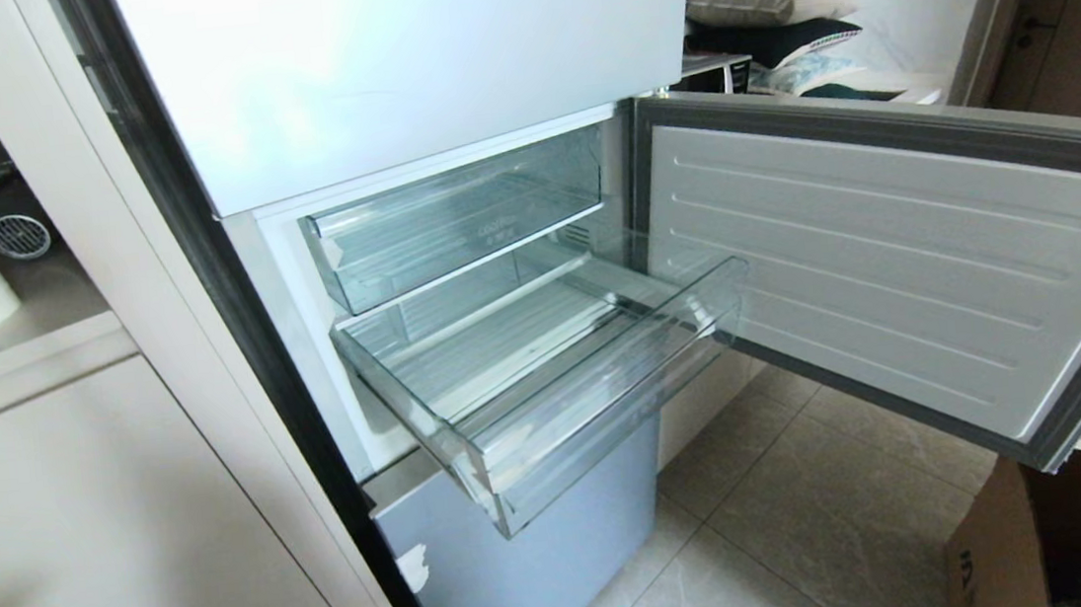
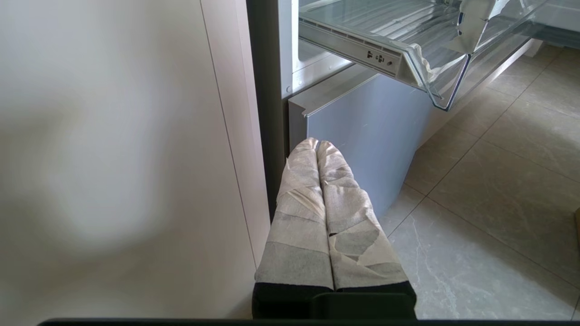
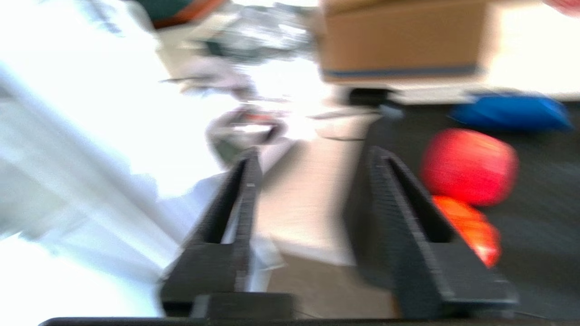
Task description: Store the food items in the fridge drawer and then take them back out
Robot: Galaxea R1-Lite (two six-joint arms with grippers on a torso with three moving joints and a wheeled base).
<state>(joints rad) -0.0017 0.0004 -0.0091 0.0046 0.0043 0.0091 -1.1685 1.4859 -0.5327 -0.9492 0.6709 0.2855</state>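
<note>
The fridge drawer [image 1: 600, 407] is pulled out of the open fridge, and its ribbed clear floor holds nothing. It also shows from below [image 2: 435, 59] in the left wrist view. My left gripper [image 2: 317, 144] hangs low beside the fridge's bottom panel, its taped fingers pressed together. My right gripper [image 3: 312, 156] is open with nothing between its dark fingers. A round red food item [image 3: 469, 165] lies on a dark surface just off one side of those fingers, with an orange piece [image 3: 471, 226] against it. Neither arm shows in the head view.
The fridge door [image 1: 893, 260] swings wide to the right over the tiled floor. A shallower clear tray [image 1: 453, 223] sits above the drawer, a blue-grey panel [image 1: 544, 541] below. A cardboard box [image 1: 1069, 540] stands at the lower right. A brown box [image 3: 398, 40] and a blue object [image 3: 512, 111] lie beyond the food.
</note>
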